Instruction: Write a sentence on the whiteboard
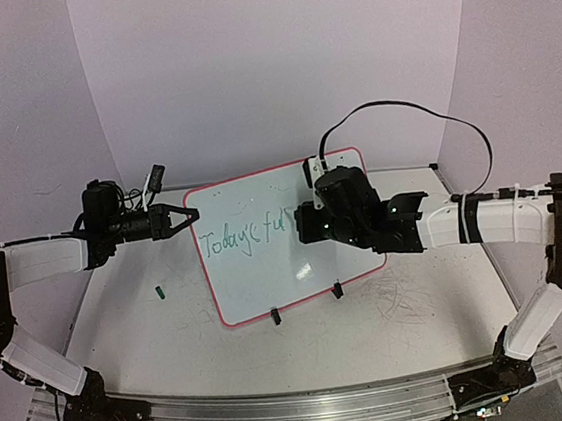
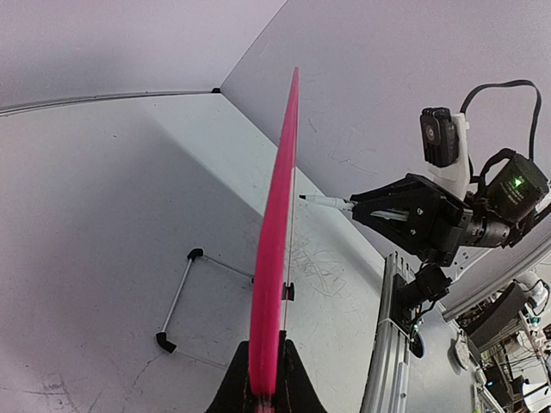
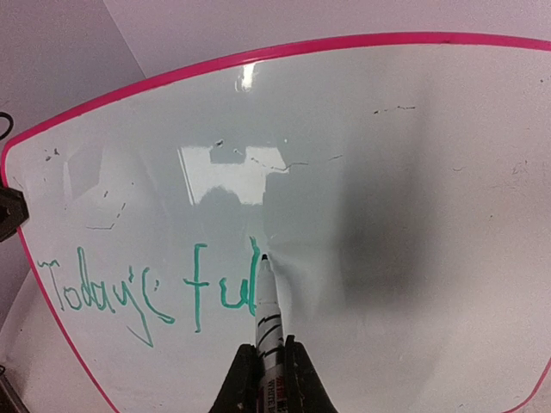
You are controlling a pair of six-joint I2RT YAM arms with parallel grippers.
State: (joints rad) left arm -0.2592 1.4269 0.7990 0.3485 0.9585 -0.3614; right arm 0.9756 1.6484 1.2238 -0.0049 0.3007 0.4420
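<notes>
— Looking down from above, we see the whiteboard (image 1: pixel 267 272) standing on its long edge near the middle of the table (image 1: pixel 145 355), with two black clip feet (image 1: pixel 275 317) along its near side. Where do we have hold of it?

— At its left edge. In the left wrist view the pink frame (image 2: pixel 274 241) rises straight out of the left jaws, which are closed tight on it. Behind the board a thin wire prop (image 2: pixel 183 288) lies on the table.

— And our right side?

— The right arm (image 1: pixel 483 219) reaches in across the front of the board. The right jaws are clamped shut around a pen (image 3: pixel 268 310), white-barrelled with black print, pointing away from the camera. Its tip meets the white surface (image 3: pixel 387 172) at the top of the last stroke.

— What can we read of the sentence (image 3: pixel 146 292)?

— "Today's ful", in thin green letters, one line across the left half of the board. From above the same words (image 1: pixel 247 236) sit between the two sets of jaws. The board to the right of the pen is bare apart from a few faint specks.

— We see the tip from the left wrist too?

— Yes, the pen (image 2: pixel 327 202) juts sideways from the right jaws and touches the board's face.

— Anything else on the table?

— A small dark green piece (image 1: pixel 158 293) left of the board, well apart from it, and faint scribble marks (image 1: pixel 401 298) to its right.
</notes>
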